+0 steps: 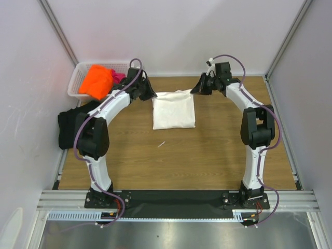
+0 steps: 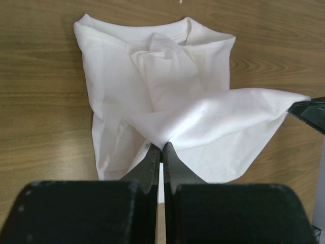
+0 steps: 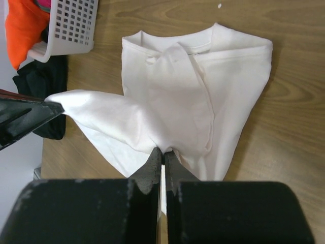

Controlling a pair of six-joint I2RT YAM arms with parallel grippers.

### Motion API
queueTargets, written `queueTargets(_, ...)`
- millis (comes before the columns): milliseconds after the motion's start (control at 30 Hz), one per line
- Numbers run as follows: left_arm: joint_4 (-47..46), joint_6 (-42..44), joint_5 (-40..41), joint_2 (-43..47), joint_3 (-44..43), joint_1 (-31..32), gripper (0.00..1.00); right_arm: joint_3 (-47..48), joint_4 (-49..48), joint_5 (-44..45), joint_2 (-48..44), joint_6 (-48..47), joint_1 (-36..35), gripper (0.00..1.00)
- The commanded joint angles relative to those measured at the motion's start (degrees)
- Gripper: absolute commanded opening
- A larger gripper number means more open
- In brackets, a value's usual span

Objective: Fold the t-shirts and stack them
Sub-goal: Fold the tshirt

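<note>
A large white t-shirt (image 1: 174,110) lies partly folded in the middle of the table, collar toward the back wall. My left gripper (image 1: 153,95) is shut on its far left corner (image 2: 163,147) and holds that corner lifted. My right gripper (image 1: 195,90) is shut on the far right corner (image 3: 163,151). The far edge of the cloth hangs raised between the two grippers. An orange t-shirt (image 1: 97,80) and a pink one (image 1: 119,77) lie in the basket. A black t-shirt (image 1: 67,127) is heaped at the left table edge.
The white lattice basket (image 1: 77,84) stands at the far left corner, close behind my left arm. A small white scrap (image 1: 161,143) lies on the wood in front of the shirt. Walls close in the table on the left, right and back.
</note>
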State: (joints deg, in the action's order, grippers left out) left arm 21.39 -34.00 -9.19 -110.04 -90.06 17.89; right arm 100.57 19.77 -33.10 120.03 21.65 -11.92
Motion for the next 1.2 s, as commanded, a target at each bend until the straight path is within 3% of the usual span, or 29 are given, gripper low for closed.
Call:
queueTargets(0, -3.55, 0.86, -0.83, 0.26, -3.72, -1.01, 0.0, 4.97, -1.49, -2.84, 2.49, -1.7, 0.67, 0.0)
queueTargets(267, -6.8, 0.51, -0.21, 0.97, -2.13, -1.28, 0.0, 7.0, -6.41, -4.07, 3.89, -1.61, 0.67, 0.0)
queueTargets(600, -14.35, -4.5, -0.04, -8.25, -6.44, -4.0, 0.01, 15.17, -10.36, -4.25, 14.69, 0.67, 1.72, 0.03)
queueTargets(667, -14.36, -4.32, 1.97, -11.85, -9.41, -4.53, 0.11, 19.97, -11.5, -5.47, 19.42, 1.46, 1.99, 0.21)
queueTargets(700, -14.18, -4.23, 2.59, -13.0, -10.56, -4.7, 0.4, 22.1, -11.77, -6.09, 21.11, 1.9, 2.08, 0.34)
queueTargets(733, -14.96, -4.06, 2.69, -14.57, -11.44, -5.23, 0.62, 24.47, -11.86, -6.36, 22.6, 2.78, 2.08, 0.57)
queueTargets(800, -14.8, -2.75, 2.07, -15.99, -14.95, -5.76, 0.95, 32.73, -10.9, -6.89, 26.91, 4.18, 2.25, 0.75)
queueTargets(833, -13.4, -1.96, 1.98, -16.52, -16.53, -5.85, 1.0, 35.54, -10.28, -6.97, 27.97, 4.54, 2.25, 0.86)
queueTargets(933, -12.69, 2.35, -0.38, -15.74, -19.63, -5.76, 1.0, 37.33, -8.87, -5.75, 26.85, 4.81, 2.52, 0.96)
queueTargets(1167, -9.26, 4.21, -3.46, -6.69, -14.99, -5.41, 0.96, 26.44, -1.14, -3.18, 13.76, 4.01, 3.75, 0.94)
